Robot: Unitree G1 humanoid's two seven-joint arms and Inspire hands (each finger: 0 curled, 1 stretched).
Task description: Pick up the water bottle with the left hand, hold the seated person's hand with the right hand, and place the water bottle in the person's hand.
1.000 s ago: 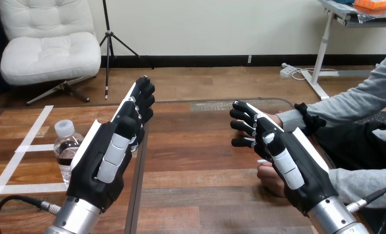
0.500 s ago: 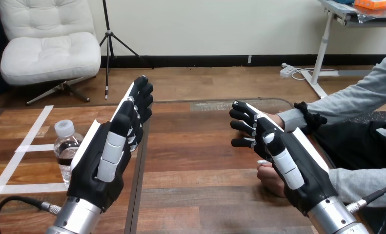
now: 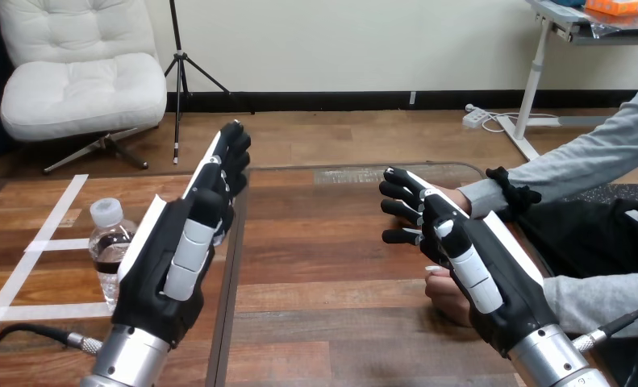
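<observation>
A clear water bottle (image 3: 108,250) with a white cap stands upright on the table at the left. My left hand (image 3: 185,246) is raised just to its right, fingers straight and open, holding nothing and partly hiding the bottle. My right hand (image 3: 460,258) is lifted at the right with its fingers only slightly bent, open and holding nothing. The person's hand at the far right (image 3: 459,196) lies behind my right hand's fingertips, mostly hidden. The person's nearer hand (image 3: 447,295) rests on the table under my right palm; I cannot tell whether they touch.
White tape lines (image 3: 31,256) mark the table's left part. A seam (image 3: 231,282) runs down the wooden tabletop (image 3: 323,266) between my hands. The person's grey sleeves (image 3: 590,165) come in from the right edge.
My left hand has shifted slightly left, closer to the bottle. My right hand and the person's hands have not moved.
</observation>
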